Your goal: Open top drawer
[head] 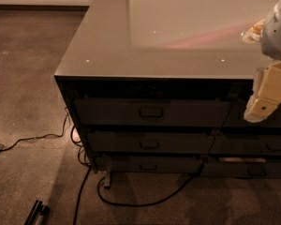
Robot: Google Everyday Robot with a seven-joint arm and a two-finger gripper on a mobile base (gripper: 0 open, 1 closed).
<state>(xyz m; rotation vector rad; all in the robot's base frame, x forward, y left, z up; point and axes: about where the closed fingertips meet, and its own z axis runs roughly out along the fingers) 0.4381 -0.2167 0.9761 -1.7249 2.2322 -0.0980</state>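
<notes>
The top drawer is a wide, dark grey-brown front just under the counter's edge, with a small rectangular pull handle at its centre. It sits flush with the cabinet, shut. Two lower drawers with like handles lie beneath it. My gripper hangs at the right edge of the view, cream-coloured, in front of the counter's lip and well right of the handle. It touches nothing that I can see.
The glossy counter top spreads above the drawers. A second drawer stack stands to the right. Black cables trail over the carpet at the cabinet's foot. A dark bar lies on the floor at bottom left.
</notes>
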